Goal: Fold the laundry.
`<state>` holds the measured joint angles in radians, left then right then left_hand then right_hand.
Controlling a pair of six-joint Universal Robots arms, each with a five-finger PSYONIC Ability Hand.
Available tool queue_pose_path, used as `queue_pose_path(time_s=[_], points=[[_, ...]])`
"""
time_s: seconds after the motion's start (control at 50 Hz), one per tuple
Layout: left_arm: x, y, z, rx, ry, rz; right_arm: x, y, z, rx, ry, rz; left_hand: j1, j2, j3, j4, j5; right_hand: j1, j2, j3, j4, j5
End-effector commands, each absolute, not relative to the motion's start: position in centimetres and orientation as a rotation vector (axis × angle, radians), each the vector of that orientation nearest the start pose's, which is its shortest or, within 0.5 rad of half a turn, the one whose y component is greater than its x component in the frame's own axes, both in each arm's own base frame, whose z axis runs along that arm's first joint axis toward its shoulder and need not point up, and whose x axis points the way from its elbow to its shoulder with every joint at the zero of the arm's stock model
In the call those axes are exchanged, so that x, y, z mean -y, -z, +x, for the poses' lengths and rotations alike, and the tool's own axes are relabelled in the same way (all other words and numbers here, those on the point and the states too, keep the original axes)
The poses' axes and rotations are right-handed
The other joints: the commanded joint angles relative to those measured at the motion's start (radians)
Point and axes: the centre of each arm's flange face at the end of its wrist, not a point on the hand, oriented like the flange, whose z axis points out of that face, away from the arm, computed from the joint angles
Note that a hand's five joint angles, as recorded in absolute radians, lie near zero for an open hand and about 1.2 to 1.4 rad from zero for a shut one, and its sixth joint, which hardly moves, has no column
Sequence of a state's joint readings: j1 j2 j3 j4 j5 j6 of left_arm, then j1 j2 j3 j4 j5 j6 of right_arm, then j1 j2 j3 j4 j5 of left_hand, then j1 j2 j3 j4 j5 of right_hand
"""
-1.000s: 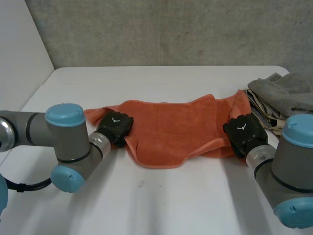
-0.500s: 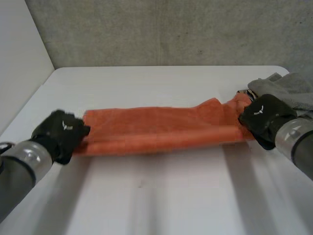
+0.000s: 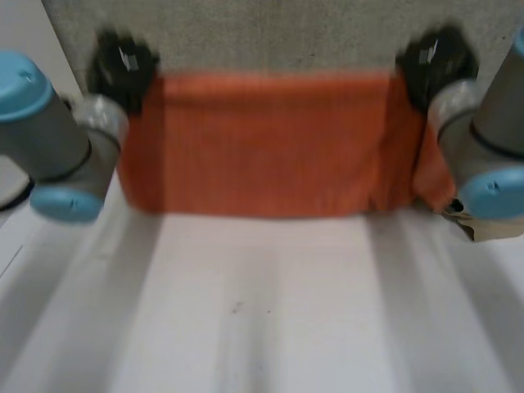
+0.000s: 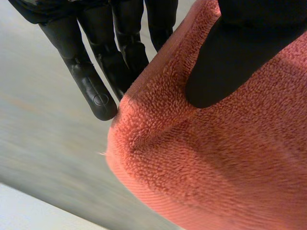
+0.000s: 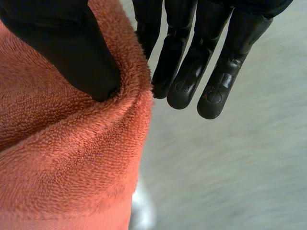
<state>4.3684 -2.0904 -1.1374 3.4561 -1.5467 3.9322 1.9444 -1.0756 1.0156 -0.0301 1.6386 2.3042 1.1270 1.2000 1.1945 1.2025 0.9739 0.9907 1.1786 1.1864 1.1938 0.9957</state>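
Holding up the orange terry-cloth towel (image 3: 262, 147), pinching one top corner between thumb and fingers of the left hand (image 3: 123, 64) and the other in the right hand (image 3: 431, 59), its long axis running level from hand to hand, lower edge hanging toward the white table (image 3: 262, 311).

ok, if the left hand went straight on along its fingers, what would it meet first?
Probably the grey back wall: nothing else lies beyond the fingertips of the left hand. The orange towel pinched under its thumb hangs beside that line, not across it. Distance to the wall is unclear.
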Motion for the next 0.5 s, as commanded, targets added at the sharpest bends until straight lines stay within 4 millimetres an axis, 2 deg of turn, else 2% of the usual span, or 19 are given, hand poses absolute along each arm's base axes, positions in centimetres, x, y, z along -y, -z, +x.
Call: queue_pose_path(time_s=[0.02,0.04,0.08,0.14,0.16,0.22,0.24,0.26,0.3,0.32,0.34,0.36,0.38,0.4,0.44,0.46,0.5], points=[[37.9,-38.1,-27.5,-0.981,2.566,0.537,35.5,-39.2,28.3,-1.508,3.065,-0.874,0.269,0.196,0.202,0.194,0.248,0.406,0.218,0.210,0.202,0.226],[37.6,-38.7,-27.3,-0.954,2.586,0.509,35.0,-40.2,28.3,-1.438,3.111,-0.832,0.269,0.196,0.202,0.194,0.248,0.406,0.218,0.210,0.202,0.226],[37.0,-38.7,-26.7,-0.974,2.596,0.501,34.5,-40.4,28.2,-1.422,3.118,-0.828,0.269,0.196,0.202,0.194,0.248,0.406,0.218,0.210,0.202,0.226],[36.3,-37.1,-26.4,-1.059,2.587,0.529,34.1,-38.8,28.2,-1.486,3.062,-0.887,0.269,0.196,0.202,0.194,0.248,0.406,0.218,0.210,0.202,0.226],[36.2,-36.7,-26.2,-1.081,2.582,0.534,34.0,-37.1,28.2,-1.552,3.002,-0.958,0.269,0.196,0.202,0.194,0.248,0.406,0.218,0.210,0.202,0.226],[35.3,-33.1,-25.8,-1.240,2.514,0.607,33.5,-34.3,28.2,-1.675,2.875,-1.081,0.269,0.196,0.202,0.194,0.248,0.406,0.218,0.210,0.202,0.226],[35.1,-32.3,-25.7,-1.273,2.496,0.625,32.9,-32.3,28.0,-1.773,2.755,-1.180,0.269,0.196,0.202,0.194,0.248,0.406,0.218,0.210,0.202,0.226],[34.5,-30.2,-25.5,-1.358,2.449,0.667,32.5,-31.3,27.9,-1.824,2.687,-1.236,0.269,0.196,0.202,0.194,0.248,0.406,0.218,0.210,0.202,0.226],[33.9,-28.1,-25.2,-1.441,2.393,0.712,31.7,-29.2,27.5,-1.925,2.540,-1.351,0.269,0.196,0.202,0.194,0.248,0.406,0.218,0.210,0.202,0.226],[33.5,-27.0,-25.1,-1.480,2.366,0.732,30.7,-26.9,27.0,-2.036,2.367,-1.469,0.269,0.196,0.202,0.194,0.248,0.406,0.218,0.210,0.202,0.226],[32.7,-24.8,-24.8,-1.562,2.308,0.779,30.2,-26.0,26.9,-2.074,2.298,-1.514,0.269,0.196,0.202,0.194,0.248,0.406,0.218,0.210,0.202,0.226],[32.2,-23.8,-24.8,-1.596,2.281,0.804,29.6,-25.0,26.7,-2.117,2.211,-1.567,0.269,0.196,0.202,0.194,0.248,0.406,0.218,0.210,0.202,0.226],[31.7,-22.6,-24.7,-1.636,2.249,0.837,28.6,-23.1,26.1,-2.195,2.050,-1.650,0.269,0.196,0.202,0.194,0.248,0.406,0.218,0.210,0.202,0.226],[30.8,-20.9,-24.6,-1.691,2.205,0.888,28.0,-22.2,25.9,-2.228,1.975,-1.684,0.269,0.196,0.202,0.194,0.248,0.406,0.218,0.210,0.202,0.226],[30.0,-19.5,-24.6,-1.740,2.171,0.933,27.0,-20.5,25.5,-2.280,1.841,-1.733,0.269,0.196,0.202,0.194,0.248,0.406,0.218,0.210,0.202,0.226],[29.7,-19.0,-24.6,-1.758,2.158,0.950,26.4,-19.0,25.4,-2.306,1.759,-1.757,0.269,0.196,0.202,0.194,0.248,0.406,0.218,0.210,0.202,0.226],[29.0,-17.8,-24.5,-1.796,2.126,0.989,25.9,-17.4,25.4,-2.326,1.690,-1.761,0.269,0.196,0.202,0.194,0.248,0.406,0.218,0.210,0.202,0.226]])
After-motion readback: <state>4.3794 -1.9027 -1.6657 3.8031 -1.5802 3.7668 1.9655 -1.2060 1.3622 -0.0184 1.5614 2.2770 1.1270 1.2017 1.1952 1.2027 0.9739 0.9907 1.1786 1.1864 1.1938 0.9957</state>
